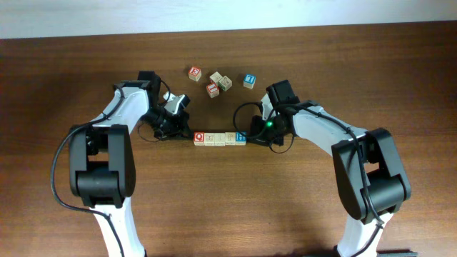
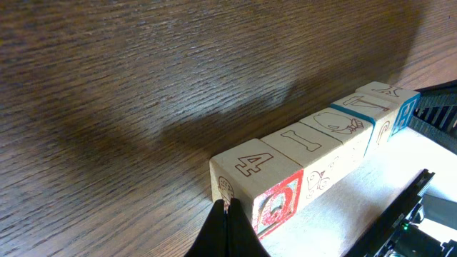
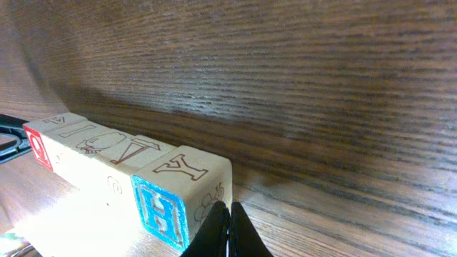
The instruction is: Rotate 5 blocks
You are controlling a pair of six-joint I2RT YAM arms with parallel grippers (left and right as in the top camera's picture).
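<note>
Wooden alphabet blocks [image 1: 220, 138] lie in a five-cube row on the table [image 1: 228, 207], long axis running left to right between the arms. The left gripper [image 2: 227, 215], pressed together, touches the red-faced end block [image 2: 275, 207]. The right gripper [image 3: 229, 215], likewise closed, sits just beside the blue-faced end block [image 3: 161, 210]. Each arm is equally near its own end.

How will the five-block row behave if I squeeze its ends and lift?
Likely rigid: the row is flat-faced wooden cubes, so it should slide, not roll. Pinched only at the ends, where the shut left gripper and right gripper sit, its middle may buckle out. The narrow tips could slip off a face.
</note>
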